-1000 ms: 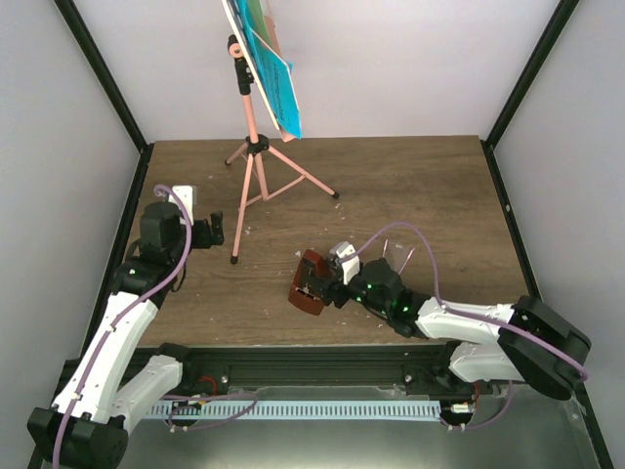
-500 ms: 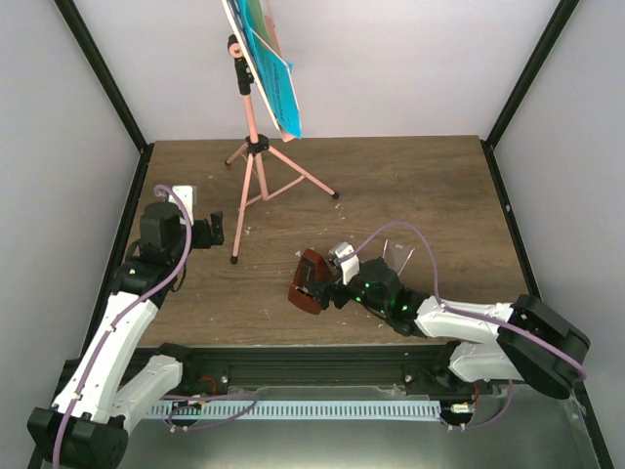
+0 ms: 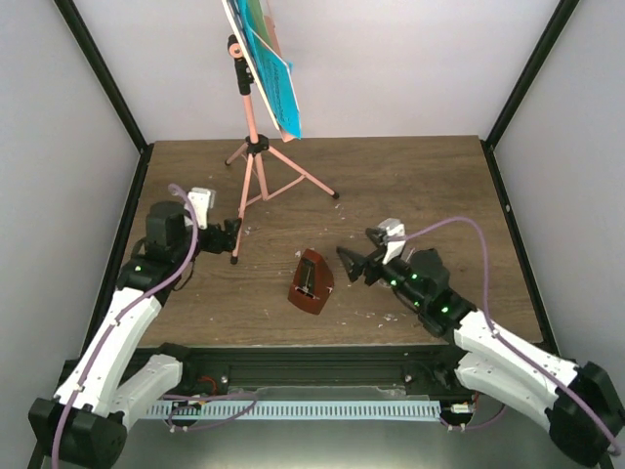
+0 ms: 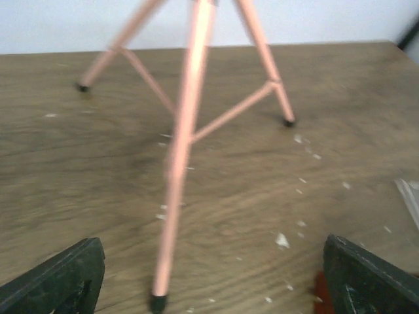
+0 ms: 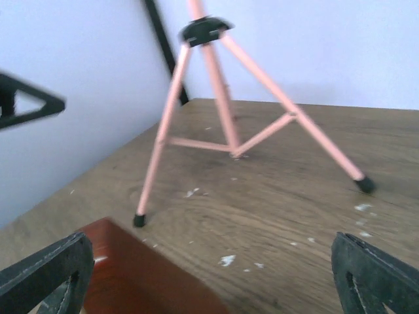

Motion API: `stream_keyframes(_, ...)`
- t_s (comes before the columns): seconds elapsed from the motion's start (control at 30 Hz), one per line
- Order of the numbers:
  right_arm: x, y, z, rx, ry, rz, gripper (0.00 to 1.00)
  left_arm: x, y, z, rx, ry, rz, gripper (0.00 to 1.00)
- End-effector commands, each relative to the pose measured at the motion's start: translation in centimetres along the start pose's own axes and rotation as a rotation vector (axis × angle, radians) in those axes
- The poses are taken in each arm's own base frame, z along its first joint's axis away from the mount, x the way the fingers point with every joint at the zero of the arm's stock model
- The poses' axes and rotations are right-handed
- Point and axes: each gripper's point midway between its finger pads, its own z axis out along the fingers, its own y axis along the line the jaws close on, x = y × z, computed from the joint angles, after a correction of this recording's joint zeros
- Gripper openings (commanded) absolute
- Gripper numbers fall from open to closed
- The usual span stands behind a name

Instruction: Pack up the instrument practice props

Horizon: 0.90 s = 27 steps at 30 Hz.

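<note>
**A:** Which arm should go for the metronome?

**B:** The right one, I'd say. The right gripper has its jaws spread wide with nothing in them. The metronome stands on the table just beside it, at roughly its 8 o'clock in the top view (upright, far as I can tell).

**A:** And the left?

**B:** The left gripper is spread and empty too, facing the pink music stand. Its near leg runs from a foot at the gripper's 6 o'clock up toward 1. The sheet-music pages sit on the desk up top.
</note>
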Motion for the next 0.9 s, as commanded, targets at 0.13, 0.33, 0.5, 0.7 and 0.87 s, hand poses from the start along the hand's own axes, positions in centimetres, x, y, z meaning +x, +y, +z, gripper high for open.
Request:
stream_keyframes(0.13,0.8,-7.6,-2.7,0.164,0.080,0.277,1.00,0.8,-11.7,0.1,0.417,0.063,-0.066,0.88)
stream_keyframes(0.33,2.1,-9.6,-3.8,0.145,0.106,0.401,1.00,2.7,-16.9,-1.0,0.638,-0.007,-0.061,0.88)
stream_keyframes(0.5,2.6,-9.6,-4.2,0.136,0.098,0.418,1.00,6.6,-18.2,-0.2,0.677,0.032,0.072,0.88)
stream_keyframes(0.7,2.7,-9.3,-4.5,0.124,0.083,0.419,1.00,8.8,-18.5,0.7,0.692,0.082,0.156,0.88)
stream_keyframes(0.87,2.4,-9.3,-4.5,0.121,0.072,0.411,1.00,10.1,-19.0,0.9,0.736,0.096,0.163,0.86)
